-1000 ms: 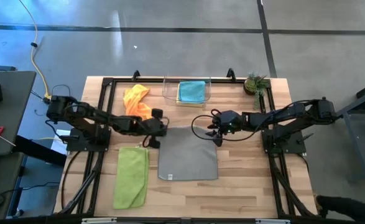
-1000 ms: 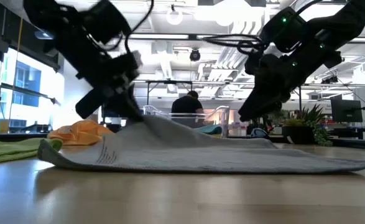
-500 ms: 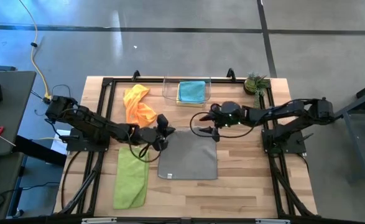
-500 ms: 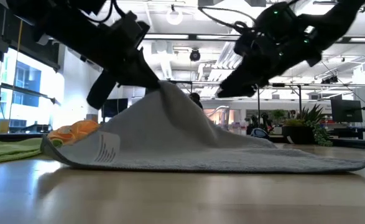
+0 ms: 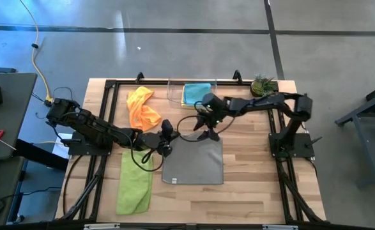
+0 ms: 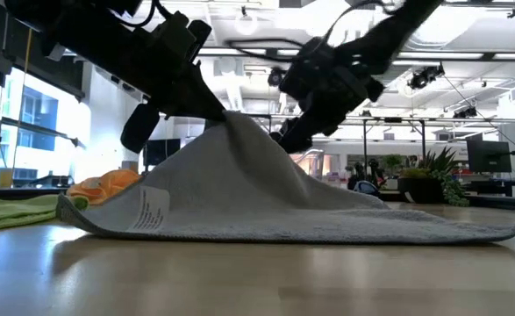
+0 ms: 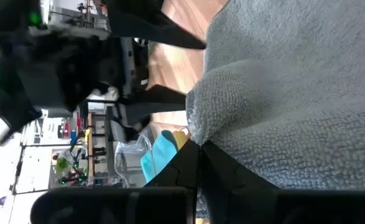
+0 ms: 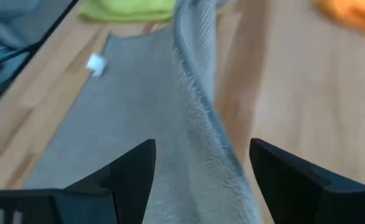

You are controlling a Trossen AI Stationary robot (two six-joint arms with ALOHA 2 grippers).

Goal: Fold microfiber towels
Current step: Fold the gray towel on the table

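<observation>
Centrally on the surface lay the grey towel (image 5: 193,163), its 10 o'clock corner pinched up by the left tool (image 5: 167,137). Since before, the right tool (image 5: 206,132) had swung leftward, fingers apart. Orange towel (image 5: 141,108) and lime towel (image 5: 135,182) lay to its left.

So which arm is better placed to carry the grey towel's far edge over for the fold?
The left. Its gripper is shut on the grey towel, holding a corner lifted off the table. The right gripper is open above the far edge, holding nothing.
</observation>
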